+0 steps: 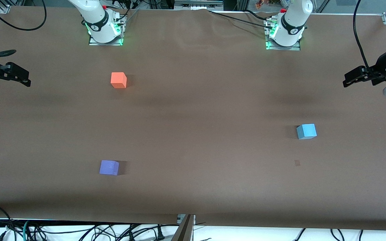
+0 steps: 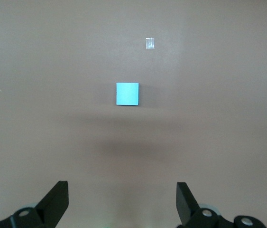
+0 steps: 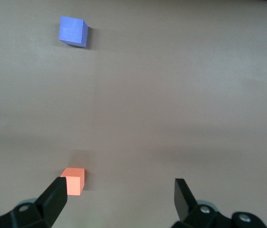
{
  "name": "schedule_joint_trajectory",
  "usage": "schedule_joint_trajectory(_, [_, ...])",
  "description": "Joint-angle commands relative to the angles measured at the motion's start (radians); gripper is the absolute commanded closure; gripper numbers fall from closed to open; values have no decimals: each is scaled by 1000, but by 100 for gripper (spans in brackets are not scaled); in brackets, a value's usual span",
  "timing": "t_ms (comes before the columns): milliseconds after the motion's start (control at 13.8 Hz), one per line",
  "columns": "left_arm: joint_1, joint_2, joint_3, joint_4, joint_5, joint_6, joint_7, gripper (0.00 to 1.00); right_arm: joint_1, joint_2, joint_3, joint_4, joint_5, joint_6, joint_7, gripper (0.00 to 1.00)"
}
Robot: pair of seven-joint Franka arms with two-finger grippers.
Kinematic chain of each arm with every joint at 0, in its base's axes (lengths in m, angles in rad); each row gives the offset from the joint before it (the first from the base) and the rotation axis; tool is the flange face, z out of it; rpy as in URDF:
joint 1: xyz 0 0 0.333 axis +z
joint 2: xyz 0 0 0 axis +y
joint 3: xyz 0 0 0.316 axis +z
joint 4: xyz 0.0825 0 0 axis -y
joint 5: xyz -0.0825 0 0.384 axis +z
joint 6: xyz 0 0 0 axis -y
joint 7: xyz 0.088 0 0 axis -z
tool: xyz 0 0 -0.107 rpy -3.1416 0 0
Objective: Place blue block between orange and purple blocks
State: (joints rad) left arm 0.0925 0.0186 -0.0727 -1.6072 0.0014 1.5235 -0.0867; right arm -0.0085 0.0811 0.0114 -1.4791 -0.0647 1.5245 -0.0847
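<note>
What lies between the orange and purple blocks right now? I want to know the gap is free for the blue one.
Nothing: in the front view only bare table separates the orange block from the purple block.

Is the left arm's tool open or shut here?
Open. In the left wrist view the left tool shows both fingertips spread wide with bare table between them, nothing held; the blue block sits apart.

Even overhead light, soft shadows
</note>
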Motion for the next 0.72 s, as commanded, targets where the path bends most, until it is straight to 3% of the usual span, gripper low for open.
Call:
schedule_joint_trajectory(0, [3,-14,-2,-19,5,10,8,0,-8,-9,-1,-12,16,6,-12,0])
schedule_joint_trajectory(652, [4,-6,-1,-19,5,7,53,0,-8,-9,1,-12,16,9,-12,0])
